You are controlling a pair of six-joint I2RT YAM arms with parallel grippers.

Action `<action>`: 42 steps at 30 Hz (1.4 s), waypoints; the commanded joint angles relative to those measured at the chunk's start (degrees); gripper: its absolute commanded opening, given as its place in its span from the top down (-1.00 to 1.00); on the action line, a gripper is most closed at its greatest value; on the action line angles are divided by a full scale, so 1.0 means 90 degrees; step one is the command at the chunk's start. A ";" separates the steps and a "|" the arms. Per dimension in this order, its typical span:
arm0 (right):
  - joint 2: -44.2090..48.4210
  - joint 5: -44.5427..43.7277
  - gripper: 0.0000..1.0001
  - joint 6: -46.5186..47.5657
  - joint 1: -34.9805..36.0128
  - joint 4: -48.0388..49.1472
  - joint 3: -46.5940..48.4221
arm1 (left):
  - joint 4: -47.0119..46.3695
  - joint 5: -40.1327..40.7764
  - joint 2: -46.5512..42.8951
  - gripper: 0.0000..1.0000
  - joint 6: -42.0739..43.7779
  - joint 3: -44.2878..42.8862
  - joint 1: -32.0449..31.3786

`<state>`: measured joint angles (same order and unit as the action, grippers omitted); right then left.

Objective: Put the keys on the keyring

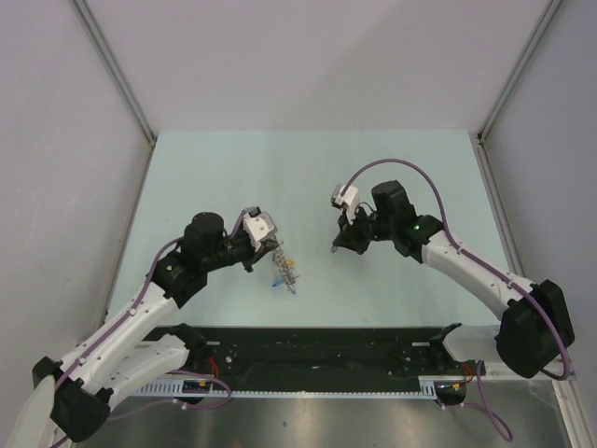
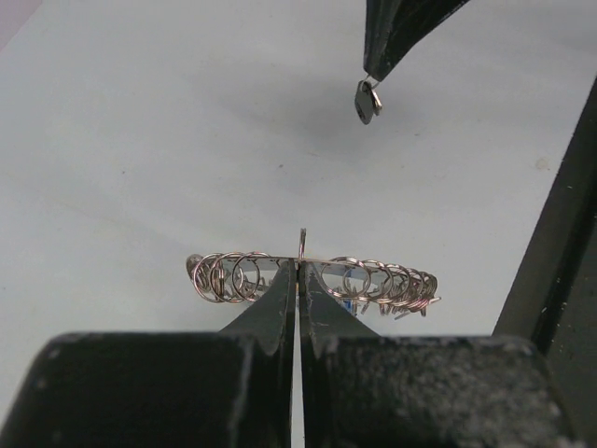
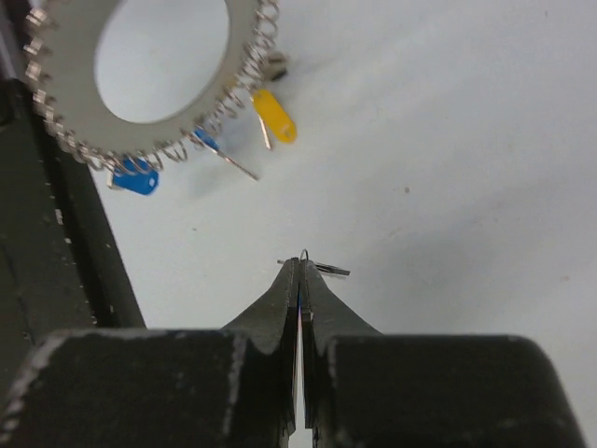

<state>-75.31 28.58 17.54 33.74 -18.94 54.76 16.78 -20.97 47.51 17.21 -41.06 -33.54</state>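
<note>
Above the pale table (image 1: 373,168), the top view shows the 2 arms reaching toward each other near the middle. The left gripper (image 1: 273,252) holds the keyring (image 1: 285,273) at its tip, with specks of blue and yellow from the keys (image 1: 280,280) hanging off it. The right gripper (image 1: 336,247) sits well apart to the right, its tip pointing back at the ring; what it carries is too small to tell here. From the left wrist, the left gripper (image 2: 299,271) has its 2 fingers (image 2: 276,303) pressed together on the near edge of the keyring (image 2: 373,277). The ring is seen edge-on as a thin band lined with small wire loops, and it sits off the table. At the top of that view the dark tip of the right gripper (image 2: 373,77) pinches a small key (image 2: 367,101), which dangles clear above the surface, apart from the ring. From the right wrist, the right gripper (image 3: 300,271) is closed tight, its fingers (image 3: 326,313) meeting with no gap, and the small key (image 3: 326,270) pokes out sideways at the tips. Up in the left corner the keyring (image 3: 84,126) faces the camera flat, its round hole showing table through it. A yellow key (image 3: 274,117) and a blue key (image 3: 136,177) hang from loops on its lower edge.
</note>
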 commanded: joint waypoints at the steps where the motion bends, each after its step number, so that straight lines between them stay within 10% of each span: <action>1: 0.0428 0.1257 1.00 -0.0162 -0.0106 0.0873 -0.0166 | -0.0643 -0.0901 -0.0025 1.00 0.0314 -0.0116 0.0045; 24: 0.1024 0.2059 1.00 -0.0240 0.0294 0.1421 -0.0313 | -0.0887 -0.2708 0.0766 1.00 0.1349 -0.0389 -0.0209; 42: 0.0838 0.1834 1.00 -0.0123 0.0519 0.1343 -0.0304 | -0.1083 -0.2514 0.0835 0.99 0.1349 -0.0057 -0.0209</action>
<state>-67.46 45.06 16.27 39.07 -8.27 51.86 10.37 -43.11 55.44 27.29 -41.87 -35.24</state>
